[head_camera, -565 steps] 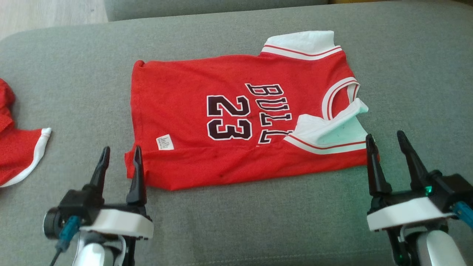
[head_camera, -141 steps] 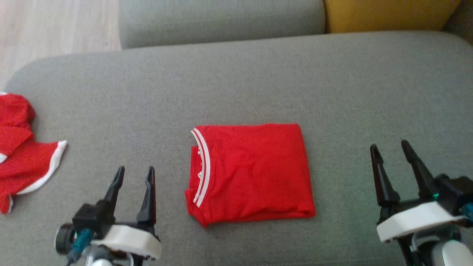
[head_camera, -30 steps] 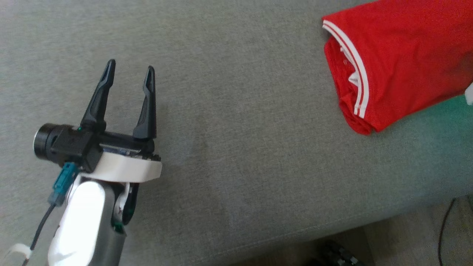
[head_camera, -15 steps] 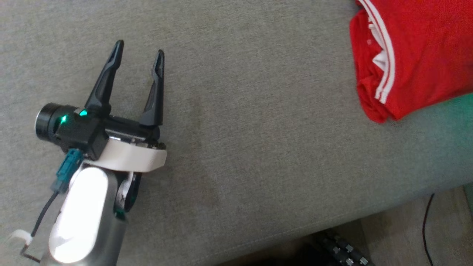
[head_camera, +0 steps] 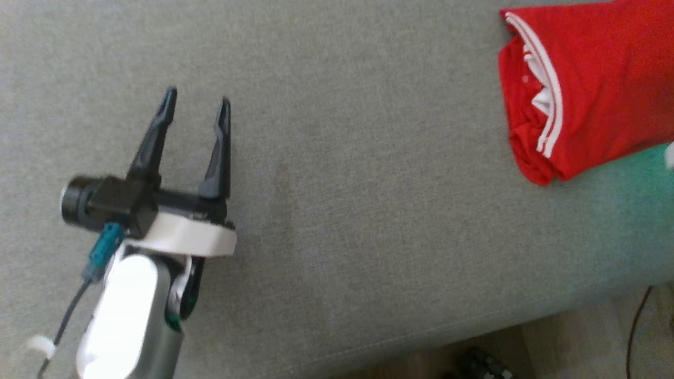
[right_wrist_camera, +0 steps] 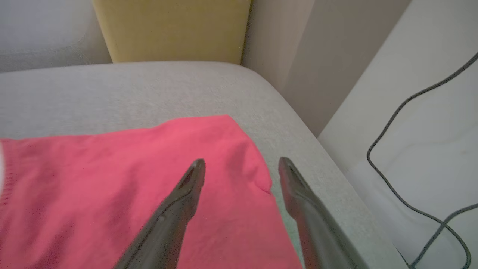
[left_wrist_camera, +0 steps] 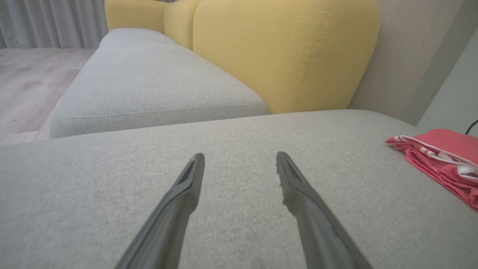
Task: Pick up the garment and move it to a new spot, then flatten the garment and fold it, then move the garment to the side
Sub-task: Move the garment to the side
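The garment (head_camera: 595,100), a red jersey with white trim, lies folded on the grey sofa seat (head_camera: 342,184) at the head view's upper right. It appears at the right edge of the left wrist view as a pink-red bundle (left_wrist_camera: 444,157). My left gripper (head_camera: 196,110) stands open over bare cushion, far left of the garment, with nothing between its fingers (left_wrist_camera: 241,160). In the right wrist view my right gripper (right_wrist_camera: 242,164) is open just above the garment's near right corner (right_wrist_camera: 130,186), fingers spread and holding nothing.
The sofa's front edge (head_camera: 474,321) runs along the bottom right, with floor and a dark cable (head_camera: 634,326) beyond it. A yellow backrest cushion (left_wrist_camera: 283,48) and a second grey seat (left_wrist_camera: 149,89) lie ahead of the left gripper. Cables (right_wrist_camera: 410,157) hang right of the sofa end.
The head camera has shifted, so the whole picture has moved slightly. The garment lies where it was half a second ago. The left gripper stays open.
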You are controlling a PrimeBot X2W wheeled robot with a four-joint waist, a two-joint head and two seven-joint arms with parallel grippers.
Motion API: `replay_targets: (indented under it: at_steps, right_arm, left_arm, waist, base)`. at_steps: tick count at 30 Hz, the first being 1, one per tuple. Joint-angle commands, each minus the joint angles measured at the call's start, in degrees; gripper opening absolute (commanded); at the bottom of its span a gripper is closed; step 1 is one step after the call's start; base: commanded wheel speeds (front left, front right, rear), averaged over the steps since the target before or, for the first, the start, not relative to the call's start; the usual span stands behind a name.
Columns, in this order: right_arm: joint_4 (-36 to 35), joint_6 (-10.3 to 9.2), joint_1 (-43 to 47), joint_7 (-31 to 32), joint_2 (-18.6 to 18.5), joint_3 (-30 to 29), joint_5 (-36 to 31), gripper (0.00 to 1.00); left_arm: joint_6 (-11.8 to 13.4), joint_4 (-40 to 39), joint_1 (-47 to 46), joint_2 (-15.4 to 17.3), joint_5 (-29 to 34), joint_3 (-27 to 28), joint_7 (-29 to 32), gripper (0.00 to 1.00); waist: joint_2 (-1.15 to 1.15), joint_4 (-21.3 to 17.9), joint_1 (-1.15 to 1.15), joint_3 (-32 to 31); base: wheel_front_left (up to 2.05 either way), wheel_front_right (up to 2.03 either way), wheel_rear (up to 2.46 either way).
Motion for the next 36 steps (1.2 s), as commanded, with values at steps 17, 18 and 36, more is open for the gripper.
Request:
replay_targets:
  at_steps: [17, 18, 36]
  right_arm:
    - [-34.82, 0.37, 23.06, -6.73, 14.66, 11.11, -1.34, 1.0]
    - [-35.25, 0.37, 23.46, -7.0, 15.13, 11.85, -1.18, 1.0]
    - [-36.83, 0.37, 33.5, -10.34, 17.79, 14.81, -3.27, 1.0]
  left_arm:
    - [2.92, -0.87, 9.23, -0.26, -2.62, 4.05, -0.69, 1.0]
    - [3.06, -0.84, 9.6, -0.16, -2.68, 4.25, -0.69, 1.0]
    - [4.48, -0.2, 17.72, 1.54, -3.34, 5.26, -0.45, 1.0]
  waist:
    - [0.0, 7.95, 0.0, -14.22]
    - [0.0, 8.61, 0.0, -14.64]
    - [0.0, 11.8, 0.0, -22.92]
  base:
    - [0.0, 0.0, 0.0]
    - [0.0, 0.0, 0.0]
    - [0.0, 0.0, 0.0]
